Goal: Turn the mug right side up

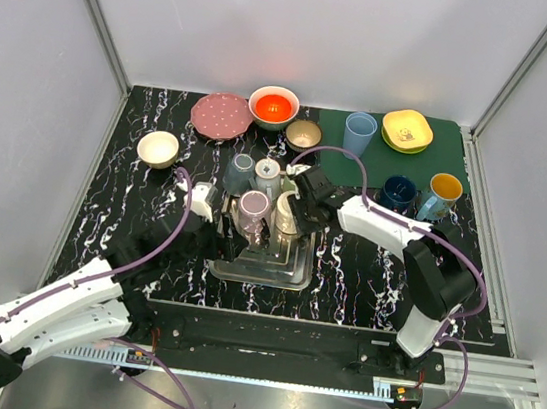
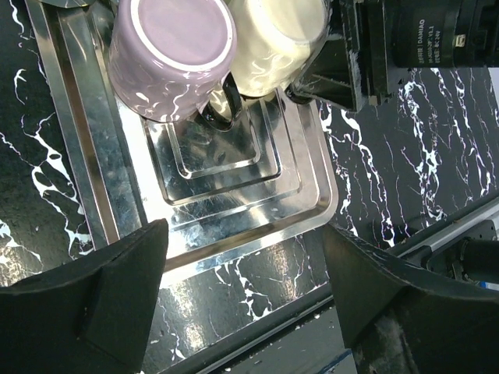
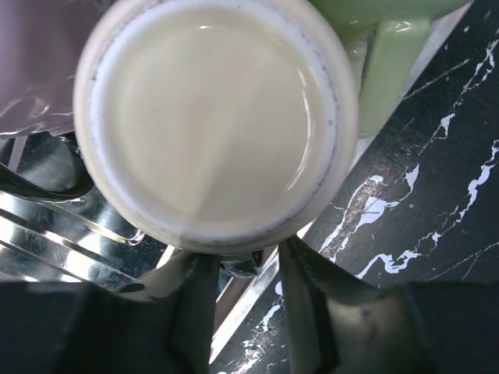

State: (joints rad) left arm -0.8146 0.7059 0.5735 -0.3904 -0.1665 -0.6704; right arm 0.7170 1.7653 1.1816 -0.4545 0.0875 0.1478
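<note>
We see the cream mug [image 3: 210, 117] standing upside down on the steel tray [image 2: 234, 195], its flat base facing up. It touches a lilac mug [image 2: 175, 54], which is also upside down on the tray. The right gripper [image 3: 243, 273] sits against the cream mug's side. Its fingers are drawn narrow around a small dark piece at the mug's wall, but we cannot tell whether they actually clamp it. The left gripper [image 2: 243, 249] hangs over the tray's near edge and the black marbled table [image 2: 390, 156], fingers spread wide and holding nothing.
</note>
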